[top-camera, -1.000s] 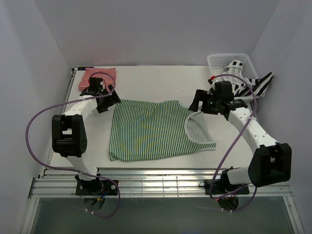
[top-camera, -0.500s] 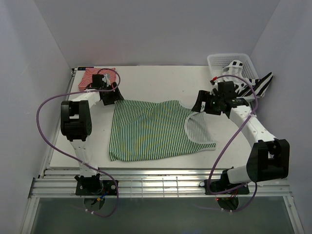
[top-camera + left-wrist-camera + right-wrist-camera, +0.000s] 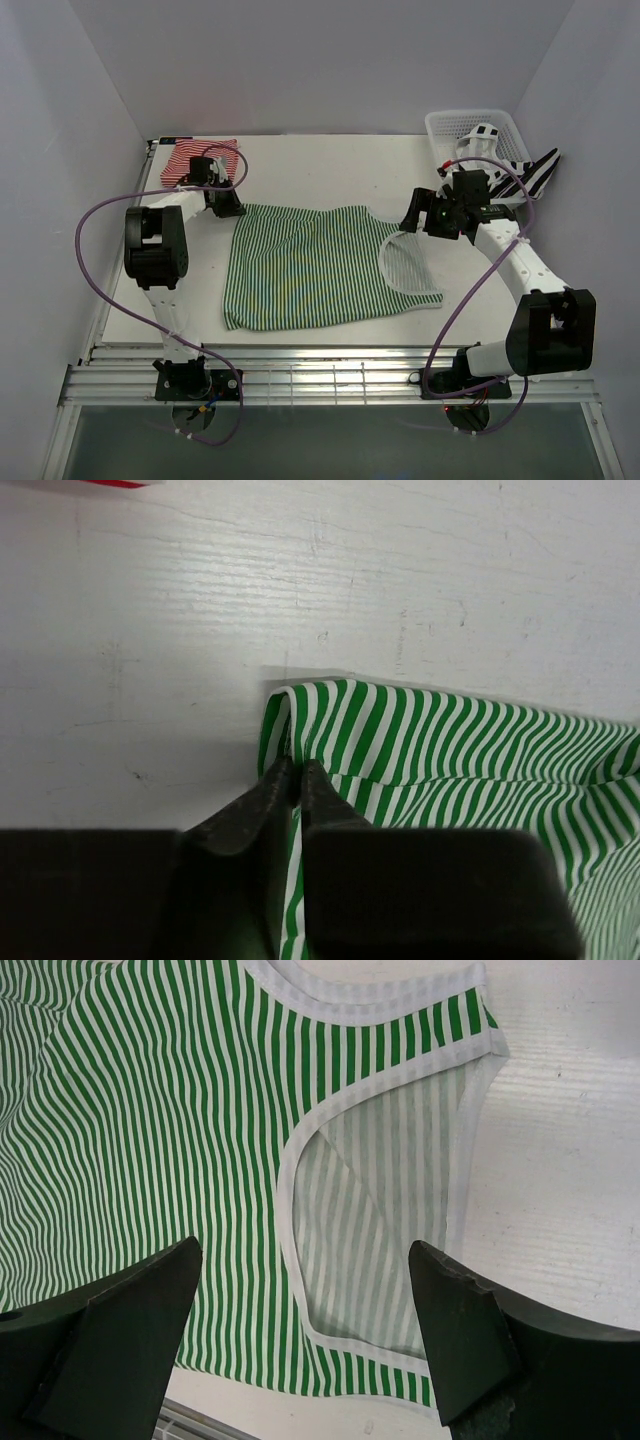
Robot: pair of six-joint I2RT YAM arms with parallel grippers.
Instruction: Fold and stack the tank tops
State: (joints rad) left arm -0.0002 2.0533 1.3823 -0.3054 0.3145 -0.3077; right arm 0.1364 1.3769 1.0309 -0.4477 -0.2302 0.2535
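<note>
Left pincer (image 3: 292, 770) has its two dark fingers drawn almost together, nipping the far left corner of the green-and-white tank top (image 3: 450, 750). A strip of the striped cloth shows in the thin slit between them. Just ahead of the tips the hem is turned over in a small fold, and from there the cloth runs off to the pincer's right. Ahead of it and to its left lies bare white worktop (image 3: 200, 600).

From above, the left pincer (image 3: 228, 205) sits low at that corner. The red-and-white tank top (image 3: 195, 155) lies folded just beyond it, apart from the green one; in the left wrist view it shows only as a red sliver (image 3: 110, 482) at the top edge.

The right pincer (image 3: 305, 1260) is spread wide and holds nothing. Below the gap between its fingers lies one white-bound opening of the green-and-white tank top (image 3: 170, 1110), with a paler single layer showing through it. Full green stripes spread out past the left finger, and bare worktop lies past the right finger.

In the top view the right pincer (image 3: 412, 215) hangs at the right end of the green-and-white tank top (image 3: 310, 265), which lies spread flat on the worktop (image 3: 330, 165) between the two pincers. Beyond the right pincer and to its right, the black-and-white tank top (image 3: 520, 175) hangs out of the white basket (image 3: 470, 120) over its side.
</note>
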